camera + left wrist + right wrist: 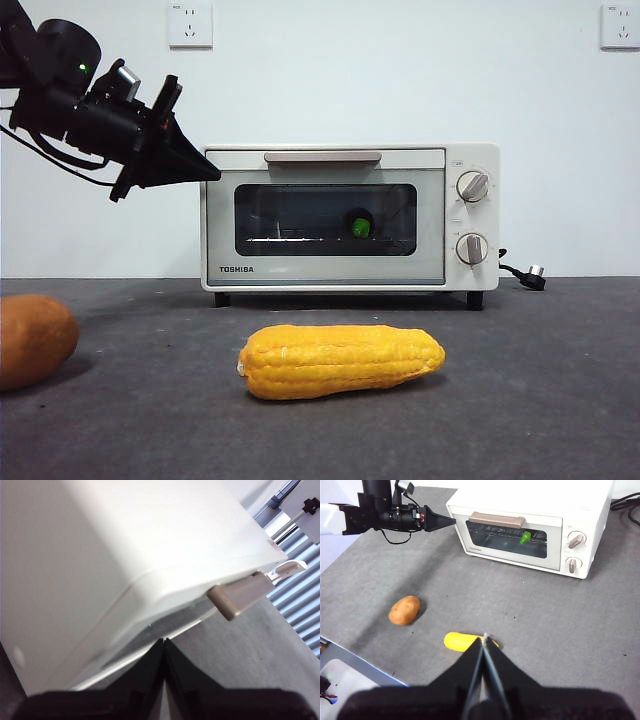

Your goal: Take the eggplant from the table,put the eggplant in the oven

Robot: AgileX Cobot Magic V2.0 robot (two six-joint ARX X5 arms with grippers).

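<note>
Eggplant inside the closed oven; both claws pressed together and empty.

The left claw [205, 172], jaws together, points at the toaster oven's [330, 275] upper left corner; whether it touches cannot be told. The eggplant's [360, 226] green cap shows through the glass door. The right claw [485, 642], jaws together, hangs above the corn cob [462, 641] on the surface [540, 400], potato [404, 610] nearby.

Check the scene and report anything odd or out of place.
Nothing stands out. The oven stands square with its door shut and the eggplant inside, its green stem visible through the glass. The corn and potato lie intact on the table.
</note>
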